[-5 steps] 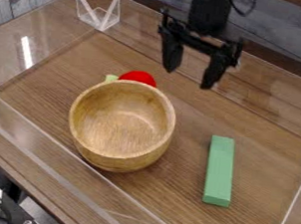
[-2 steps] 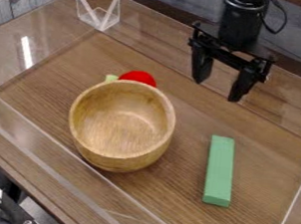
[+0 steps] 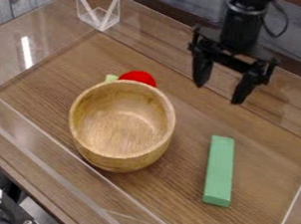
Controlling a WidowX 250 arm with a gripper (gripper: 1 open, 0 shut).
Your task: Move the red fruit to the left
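Near the far rim of the wooden bowl [image 3: 118, 159], toward the counter's [image 3: 30, 112] left edge, sits the red fruit [image 3: 139, 78], its light-green leafy end [image 3: 113, 78] pointing left. The jaws [image 3: 227, 91] hang to its right, well apart from it, spread wide with nothing between them.

The likeliest trouble is the bowl: it stands so close that one finger coming down on the near side could strike the rim, shove the bowl, or stop short of a full grip. The fruit looks round and glossy, so an off-centre close might squeeze it out or set it rolling. If it is pushed rather than lifted, the leafy end leads and could catch or swing it off course. Too low a sweep leftward could also knock it against the bowl. The green block [image 3: 220, 171], nearer the right edge, seems out of harm's way.
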